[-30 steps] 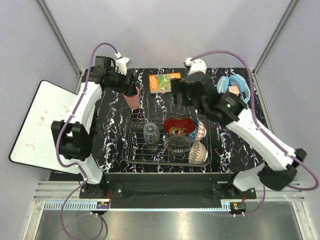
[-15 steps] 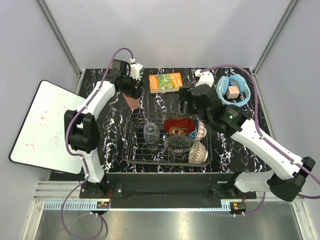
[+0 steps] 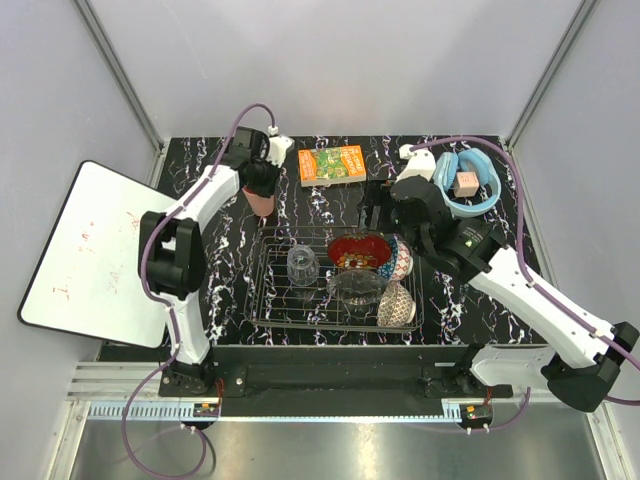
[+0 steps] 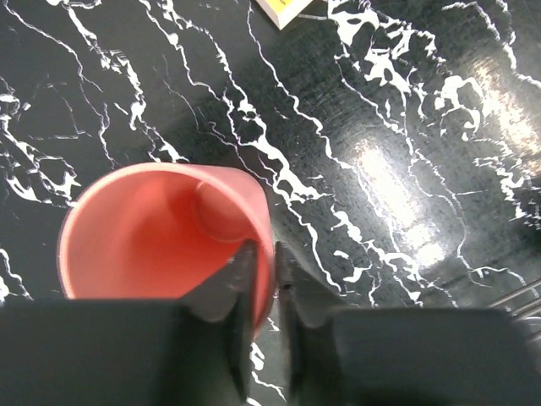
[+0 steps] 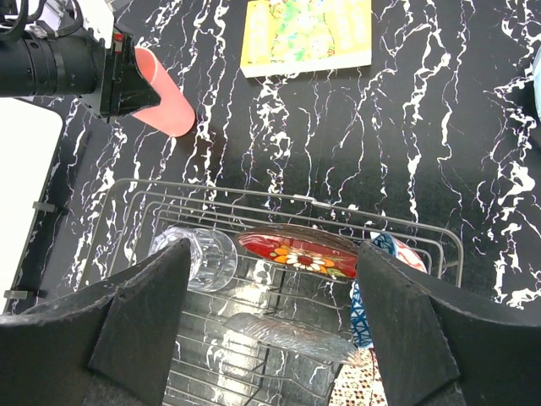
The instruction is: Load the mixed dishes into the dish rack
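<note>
The cup point(image 4: 144, 237) is salmon pink, the tabletop point(image 4: 406, 101) black with white veins. The red bowl point(image 5: 297, 252) bears flowers; the box point(image 3: 332, 164) is orange and green.

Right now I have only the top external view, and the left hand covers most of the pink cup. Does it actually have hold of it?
Observer: Yes. In the left wrist view the left hand is shut on the wall of the salmon-pink cup, with one finger inside the rim and one outside.
Reviewer: Is anything inside the cup?
Observer: No. That view looks down to its bare bottom.
Reviewer: And is the right hand carrying something?
Observer: No. The right wrist view shows the right hand open and holding nothing. Through the gap you see the glossy red bowl standing on edge in the dish rack.
</note>
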`<state>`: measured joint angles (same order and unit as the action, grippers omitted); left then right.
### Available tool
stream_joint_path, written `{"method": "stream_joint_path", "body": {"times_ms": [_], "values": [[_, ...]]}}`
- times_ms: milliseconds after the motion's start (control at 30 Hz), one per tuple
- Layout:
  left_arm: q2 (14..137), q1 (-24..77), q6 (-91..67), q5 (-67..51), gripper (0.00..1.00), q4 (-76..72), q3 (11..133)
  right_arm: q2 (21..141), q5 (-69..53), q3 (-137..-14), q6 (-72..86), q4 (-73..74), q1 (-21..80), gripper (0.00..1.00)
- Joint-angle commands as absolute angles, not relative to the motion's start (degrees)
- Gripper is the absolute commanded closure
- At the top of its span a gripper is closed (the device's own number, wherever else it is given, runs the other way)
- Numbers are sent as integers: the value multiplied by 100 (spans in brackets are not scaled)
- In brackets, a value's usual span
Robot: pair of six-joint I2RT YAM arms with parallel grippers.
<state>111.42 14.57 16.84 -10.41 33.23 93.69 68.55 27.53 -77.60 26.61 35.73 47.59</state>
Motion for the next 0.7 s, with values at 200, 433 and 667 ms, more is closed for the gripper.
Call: {"method": "stream_joint_path", "body": {"times_ms": [200, 433, 667], "values": [[10232, 1415, 1582, -1589, 100, 3559, 9307, 6829, 2857, -7524, 2742, 3120, 4746, 15], [8494, 583, 31, -4789, 100, 4087, 9686, 6602, 1321, -7156, 3383, 2140, 4220, 0], [7542, -237, -4546, -8304, 100, -213, 8098, 6012, -657, -5715, 4692, -866, 3806, 0]]}}
